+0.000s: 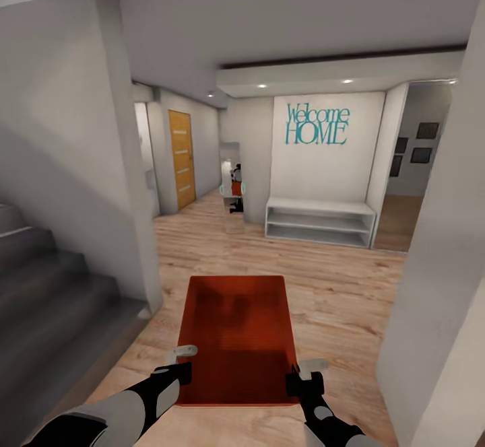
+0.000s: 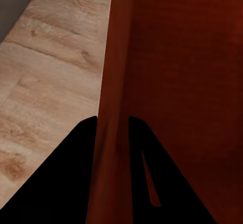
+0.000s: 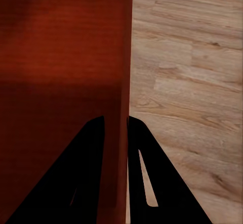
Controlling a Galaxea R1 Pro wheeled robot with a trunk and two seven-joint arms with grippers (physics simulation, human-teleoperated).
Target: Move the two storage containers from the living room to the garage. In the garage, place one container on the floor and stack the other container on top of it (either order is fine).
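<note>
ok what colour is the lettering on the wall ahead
Teal, on a white wall: the "Welcome HOME" lettering shows best in the head view, above the white shelf.

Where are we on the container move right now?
Done: one container is picked up, left gripper and right gripper each clamped on a side wall. In hand: carrying it over the wood floor of a hallway. Left: reach the garage, set it down, then handle the second container and stack.

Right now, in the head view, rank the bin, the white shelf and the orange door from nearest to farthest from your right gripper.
1. bin: gripped in the right gripper.
2. white shelf: ahead, under the Welcome Home sign.
3. orange door: far left, down the hall.
</note>
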